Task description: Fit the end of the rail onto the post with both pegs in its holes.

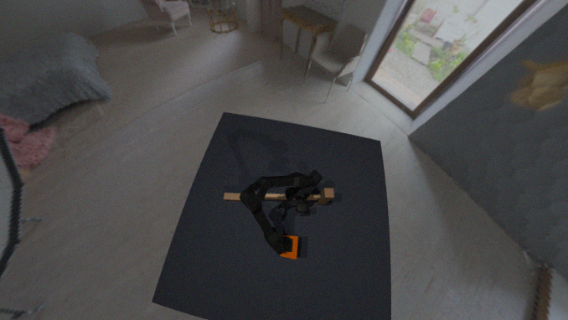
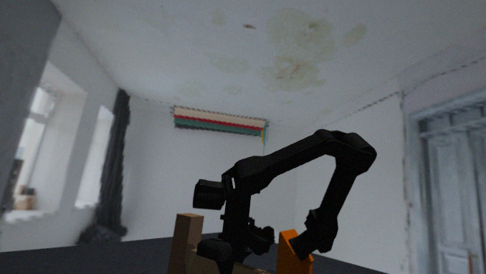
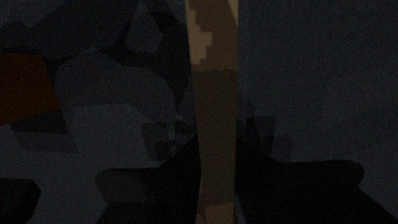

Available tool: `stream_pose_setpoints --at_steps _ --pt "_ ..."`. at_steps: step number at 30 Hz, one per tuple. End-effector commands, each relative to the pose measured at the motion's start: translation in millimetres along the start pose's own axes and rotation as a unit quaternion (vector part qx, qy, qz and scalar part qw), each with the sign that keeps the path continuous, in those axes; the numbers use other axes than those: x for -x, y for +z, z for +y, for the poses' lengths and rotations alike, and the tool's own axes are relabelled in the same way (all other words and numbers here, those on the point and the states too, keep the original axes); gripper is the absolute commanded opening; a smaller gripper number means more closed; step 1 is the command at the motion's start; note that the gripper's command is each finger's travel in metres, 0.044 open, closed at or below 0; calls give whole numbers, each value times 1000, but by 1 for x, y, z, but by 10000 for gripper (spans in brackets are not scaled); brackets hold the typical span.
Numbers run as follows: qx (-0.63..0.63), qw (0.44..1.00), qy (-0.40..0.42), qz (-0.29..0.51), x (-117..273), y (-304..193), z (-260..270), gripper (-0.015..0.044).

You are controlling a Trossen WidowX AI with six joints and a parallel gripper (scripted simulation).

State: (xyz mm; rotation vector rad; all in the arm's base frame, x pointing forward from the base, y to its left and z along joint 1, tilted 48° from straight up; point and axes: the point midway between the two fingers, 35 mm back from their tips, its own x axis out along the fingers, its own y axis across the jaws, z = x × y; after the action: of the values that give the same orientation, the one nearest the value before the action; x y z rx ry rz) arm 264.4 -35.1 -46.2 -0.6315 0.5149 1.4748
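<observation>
The wooden rail (image 1: 274,196) (image 2: 205,262) (image 3: 217,110) runs from the footboard block (image 1: 230,196) toward the short post (image 1: 328,193) (image 2: 181,240). My gripper (image 3: 212,135) is shut on the rail near its post end, with one finger on each side; in the exterior view a dark finger stands over the rail's side. In the top view the arm covers the grip. The rail's near end is right by the post's face. The pegs and holes are not visible, and I cannot tell whether the end touches the post. The far end looks in line with the block; the bracket is too small to make out.
The orange arm base (image 1: 295,247) (image 2: 287,247) (image 3: 25,87) stands to one side of the rail. My arm's elbow (image 1: 251,200) (image 2: 353,152) arches over the rail toward the footboard side in the top view. The dark table (image 1: 335,268) lies under everything.
</observation>
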Motion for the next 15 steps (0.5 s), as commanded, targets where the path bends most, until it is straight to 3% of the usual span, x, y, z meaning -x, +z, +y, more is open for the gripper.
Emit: stream_pose_setpoints --at_steps 1,15 --pt "0 1000 0 0 0 0 0 52" --pt "0 1000 0 0 0 0 0 420"
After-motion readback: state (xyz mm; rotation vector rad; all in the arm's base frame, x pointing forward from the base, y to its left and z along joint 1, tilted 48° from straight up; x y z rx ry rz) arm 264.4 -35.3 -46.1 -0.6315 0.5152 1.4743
